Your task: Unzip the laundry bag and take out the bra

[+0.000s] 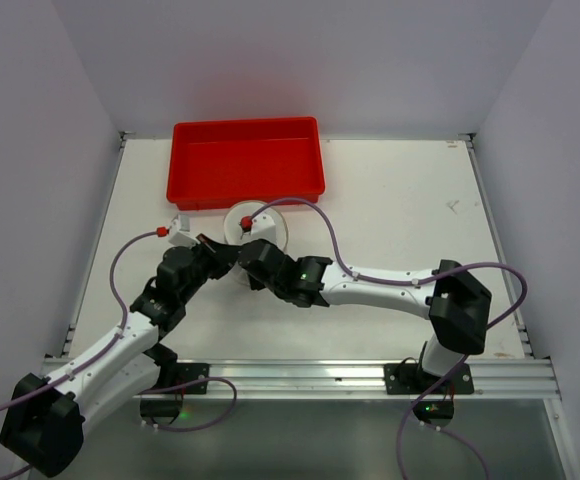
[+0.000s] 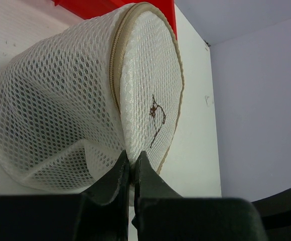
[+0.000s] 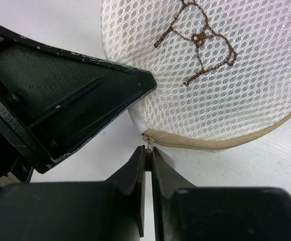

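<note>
Mesh laundry bag [image 2: 60, 100]; right end effector [image 3: 148, 150] seemingly pinching zip pull [image 3: 148, 144]

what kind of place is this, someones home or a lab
Most likely a robot lab cell: plain walls box in a white table, two robot arms bolted to a metal rail, a red rectangular plastic tray.

The laundry bag [image 2: 60, 110] is soft white open-mesh cloth, matt, edged with tan woven zip tape [image 2: 116, 55] and stitched in brown thread. The zip pull [image 3: 148, 142] looks like dull metal. The left pincer [image 2: 130, 163] and right pincer [image 3: 148, 153] are matt black plastic, scuffed pale at edges. The tray [image 1: 175, 170] is smooth red plastic; the bench [image 1: 400, 220], matt white
</note>
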Controlling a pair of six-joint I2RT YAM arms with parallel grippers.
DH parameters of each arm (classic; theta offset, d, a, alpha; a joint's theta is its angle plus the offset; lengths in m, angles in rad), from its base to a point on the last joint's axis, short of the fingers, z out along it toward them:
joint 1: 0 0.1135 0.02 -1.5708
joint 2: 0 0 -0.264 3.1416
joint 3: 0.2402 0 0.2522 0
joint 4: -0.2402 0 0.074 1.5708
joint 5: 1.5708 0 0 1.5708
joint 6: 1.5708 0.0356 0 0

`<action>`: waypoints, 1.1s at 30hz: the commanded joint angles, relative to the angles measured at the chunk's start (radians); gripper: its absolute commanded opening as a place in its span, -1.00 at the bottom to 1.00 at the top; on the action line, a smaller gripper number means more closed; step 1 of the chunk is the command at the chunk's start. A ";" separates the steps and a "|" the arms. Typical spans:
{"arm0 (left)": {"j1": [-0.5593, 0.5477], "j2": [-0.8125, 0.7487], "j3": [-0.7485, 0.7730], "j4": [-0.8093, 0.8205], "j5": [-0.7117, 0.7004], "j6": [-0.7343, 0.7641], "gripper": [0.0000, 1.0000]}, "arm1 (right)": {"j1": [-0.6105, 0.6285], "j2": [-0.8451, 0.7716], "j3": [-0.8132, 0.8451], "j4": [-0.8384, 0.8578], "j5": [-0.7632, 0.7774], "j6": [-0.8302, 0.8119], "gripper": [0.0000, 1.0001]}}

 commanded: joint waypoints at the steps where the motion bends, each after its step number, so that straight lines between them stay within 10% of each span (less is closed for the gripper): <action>1: 0.000 -0.014 0.015 -0.016 -0.031 -0.002 -1.00 | 0.005 -0.001 0.041 0.009 0.044 -0.009 -0.93; 33: 0.014 -0.017 0.159 -0.189 0.076 0.311 -1.00 | -0.067 -0.341 -0.269 -0.013 0.111 -0.147 -1.00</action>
